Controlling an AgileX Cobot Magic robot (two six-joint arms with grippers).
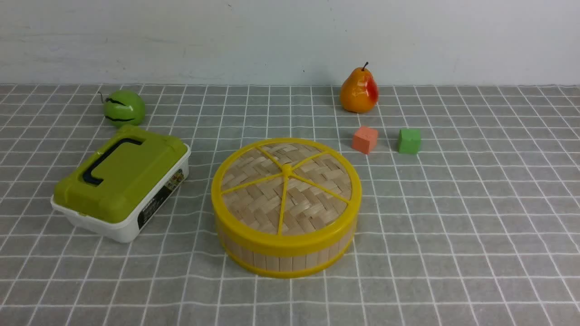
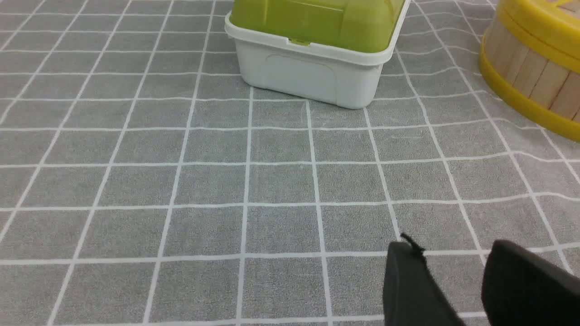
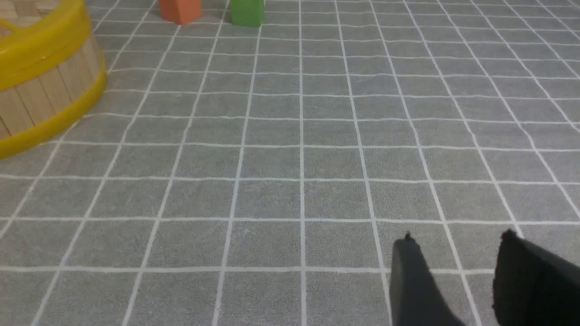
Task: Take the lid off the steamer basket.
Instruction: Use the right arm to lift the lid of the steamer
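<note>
The lid (image 1: 286,188), a woven bamboo disc with yellow rim and spokes, sits closed on the steamer basket (image 1: 283,259) in the middle of the table. The basket's slat wall also shows in the left wrist view (image 2: 534,77) and in the right wrist view (image 3: 41,95). Neither arm shows in the front view. My left gripper (image 2: 453,253) is open and empty over bare cloth, short of the basket. My right gripper (image 3: 457,246) is open and empty over bare cloth, on the basket's other side.
A white box with a green lid (image 1: 122,181) lies left of the basket, seen close in the left wrist view (image 2: 317,50). A green toy watermelon (image 1: 123,107) sits back left. A pear (image 1: 359,92), an orange cube (image 1: 365,139) and a green cube (image 1: 409,141) sit back right.
</note>
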